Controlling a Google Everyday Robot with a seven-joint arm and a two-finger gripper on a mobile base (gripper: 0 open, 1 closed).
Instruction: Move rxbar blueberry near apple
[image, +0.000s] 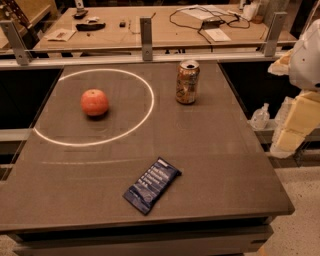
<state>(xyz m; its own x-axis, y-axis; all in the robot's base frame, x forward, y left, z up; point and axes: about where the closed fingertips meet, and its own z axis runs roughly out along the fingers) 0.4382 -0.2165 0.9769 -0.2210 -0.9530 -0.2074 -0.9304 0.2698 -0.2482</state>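
Note:
The rxbar blueberry (152, 185), a flat dark navy wrapper with pale text, lies at an angle on the grey table near its front edge. The apple (94, 102), round and red-orange, sits at the back left inside a white painted circle (150, 107). The bar lies well apart from the apple, to its front right. My gripper (294, 125), pale yellow under the white arm (307, 55), hangs off the table's right side, beyond the edge and away from both objects. It holds nothing that I can see.
An orange-brown drink can (187, 82) stands upright at the back centre-right of the table (225, 150). A rail with metal posts (146, 39) runs along the back edge. A small clear bottle (260, 118) sits off the right side. A cluttered desk lies behind.

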